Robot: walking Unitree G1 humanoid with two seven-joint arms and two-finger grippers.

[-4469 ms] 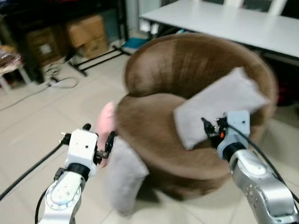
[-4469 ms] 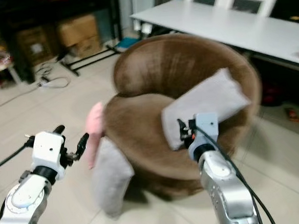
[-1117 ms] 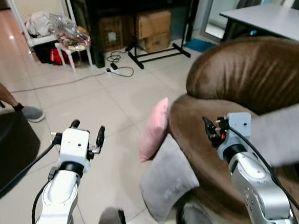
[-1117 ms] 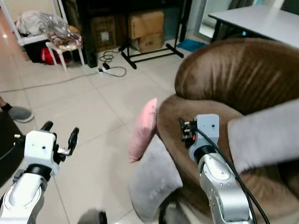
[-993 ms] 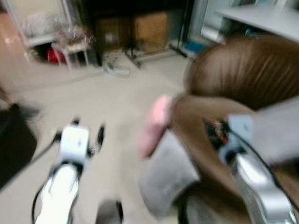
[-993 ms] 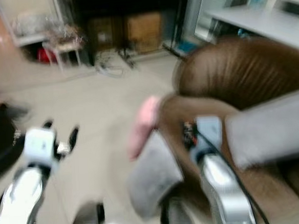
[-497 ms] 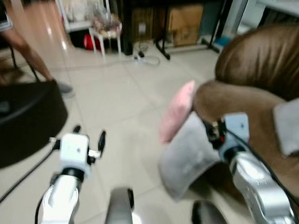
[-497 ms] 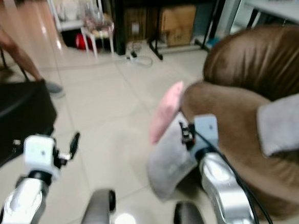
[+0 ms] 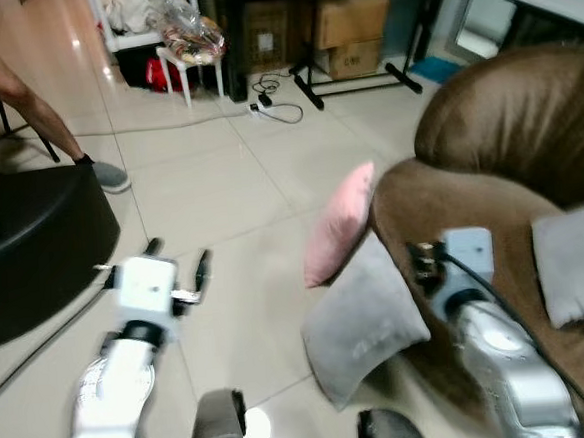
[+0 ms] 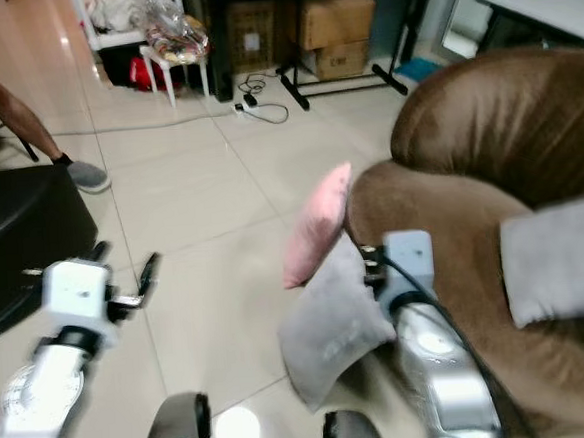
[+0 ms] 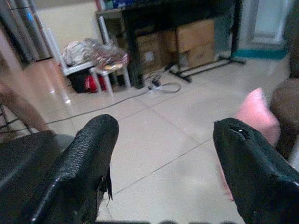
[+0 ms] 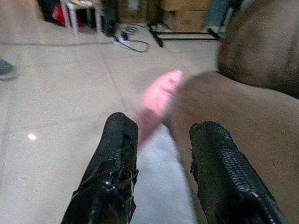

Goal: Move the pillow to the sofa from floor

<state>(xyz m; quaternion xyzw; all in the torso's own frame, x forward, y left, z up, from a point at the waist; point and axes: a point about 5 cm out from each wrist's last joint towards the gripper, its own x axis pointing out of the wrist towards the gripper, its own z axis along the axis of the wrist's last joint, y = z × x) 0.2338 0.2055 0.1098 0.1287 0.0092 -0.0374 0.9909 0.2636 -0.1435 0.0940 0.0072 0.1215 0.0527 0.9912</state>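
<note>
I see pink pillow [image 9: 340, 224] and grey pillow [image 9: 362, 321] on floor [image 9: 221, 204] against sofa [image 9: 488, 155]; left claw [image 9: 175, 271] and right claw [image 12: 161, 140] both spread, empty.

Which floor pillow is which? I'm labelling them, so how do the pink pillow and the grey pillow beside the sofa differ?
Colour: the pink pillow is pale pink, the grey pillow light grey.
Size: the pink one looks smaller and slimmer, the grey one broader.
Place: the pink pillow stands farther from the robot, the grey pillow nearer, ahead of the right pincer.
Both stand on edge on the tiled floor, leaning against the brown sofa.
</note>
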